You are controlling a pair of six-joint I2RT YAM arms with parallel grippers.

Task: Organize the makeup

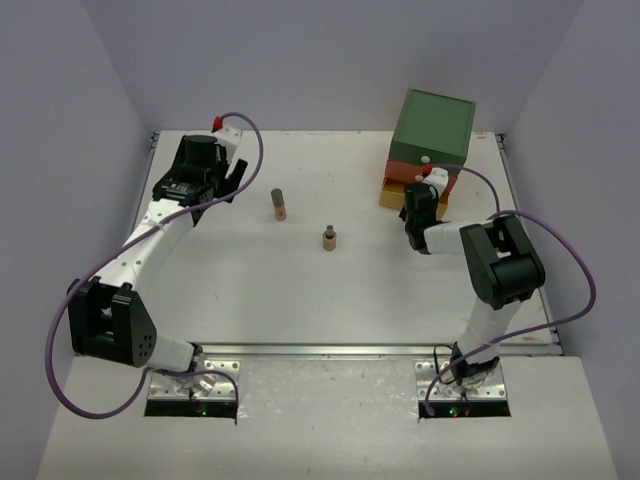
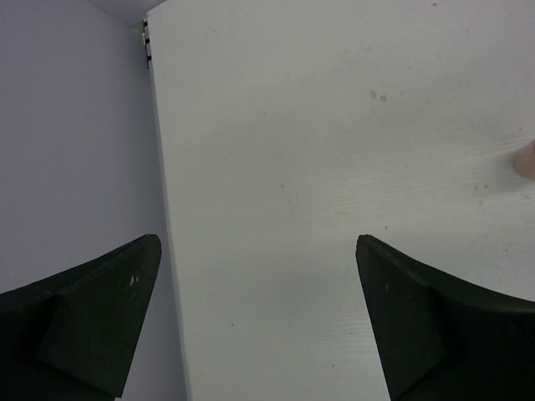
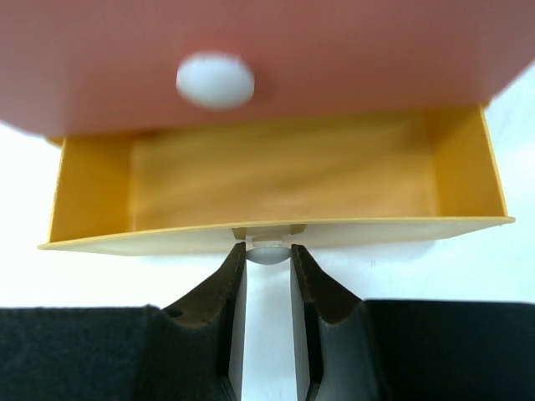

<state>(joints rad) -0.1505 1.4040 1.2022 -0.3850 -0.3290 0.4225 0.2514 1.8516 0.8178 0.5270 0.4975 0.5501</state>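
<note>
Two tan-brown makeup tubes stand upright on the white table: a taller one (image 1: 279, 205) left of centre and a shorter one (image 1: 329, 238) at centre. The drawer box (image 1: 432, 135) with a green top sits at the back right. My right gripper (image 1: 414, 208) is shut on the white knob (image 3: 268, 253) of the yellow bottom drawer (image 3: 276, 188), which is pulled out and looks empty. The orange drawer (image 3: 251, 58) above it is closed, with its white knob (image 3: 215, 80). My left gripper (image 2: 259, 251) is open and empty over the table's back left edge.
The table's left edge (image 2: 159, 209) meets the grey wall under my left gripper. A bit of a tan tube (image 2: 525, 159) shows at the right border of the left wrist view. Purple cables loop from both arms.
</note>
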